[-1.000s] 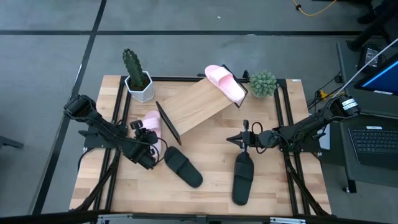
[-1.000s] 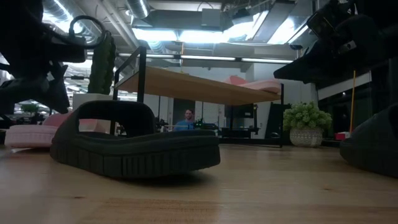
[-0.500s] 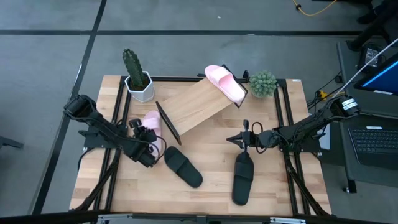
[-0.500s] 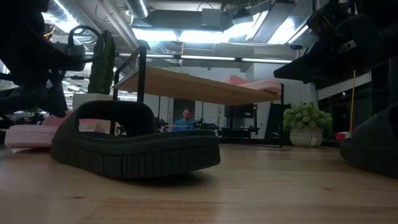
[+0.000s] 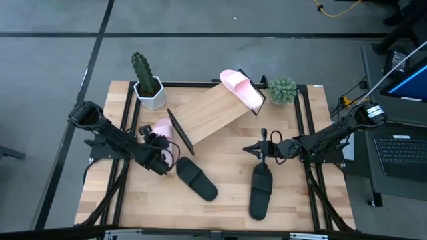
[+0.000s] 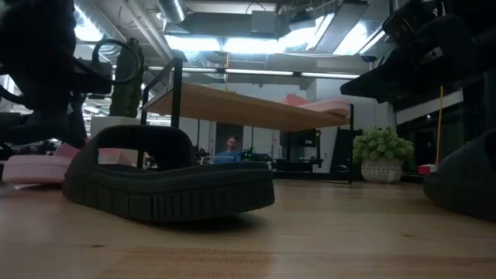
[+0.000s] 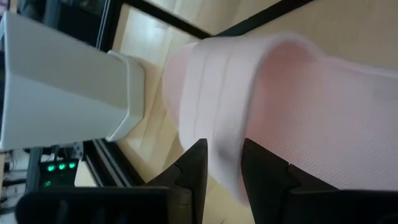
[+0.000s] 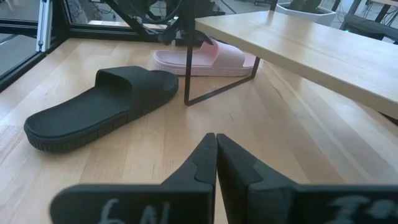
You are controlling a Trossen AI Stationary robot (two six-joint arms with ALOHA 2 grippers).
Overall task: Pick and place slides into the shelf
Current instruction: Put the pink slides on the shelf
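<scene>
While a pink slide [image 7: 261, 112] on the counter [image 5: 220, 207] beside the shelf [image 5: 210, 113] is straddled at its edge by the left gripper [image 7: 221, 171], fingers [image 7: 194, 168] part open and not yet closed on it, right gripper [image 8: 216, 155] held shut and empty, second pink slide [image 5: 241, 89] seen on the shelf, two black slides [image 5: 196, 179] left on the counter.

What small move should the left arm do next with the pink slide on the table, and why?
Probably grip and lift it. In the left wrist view the left gripper jaws already straddle the edge of the pink slide, which lies on the table beside the shelf. One pink slide already rests on the board, so this one likely goes next.
</scene>
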